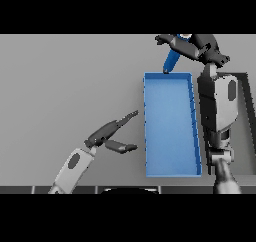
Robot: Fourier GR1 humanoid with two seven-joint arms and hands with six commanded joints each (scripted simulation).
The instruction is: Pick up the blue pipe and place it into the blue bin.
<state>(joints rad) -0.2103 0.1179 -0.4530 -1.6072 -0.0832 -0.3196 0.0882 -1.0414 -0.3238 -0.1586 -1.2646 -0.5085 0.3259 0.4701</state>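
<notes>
The blue pipe [171, 61] hangs tilted just beyond the far rim of the blue bin [148, 131], its lower end at the rim. My right hand [187, 45] is at the top of the view, fingers curled round the pipe's upper end. The bin is a long rectangular tray in the middle right of the table, and nothing lies inside it. My left hand [107, 132] rests low to the left of the bin, fingers straight and thumb spread, holding nothing.
My right forearm [218, 106] runs along the bin's right side. A dark-edged frame [247, 111] shows at the table's right edge behind that arm.
</notes>
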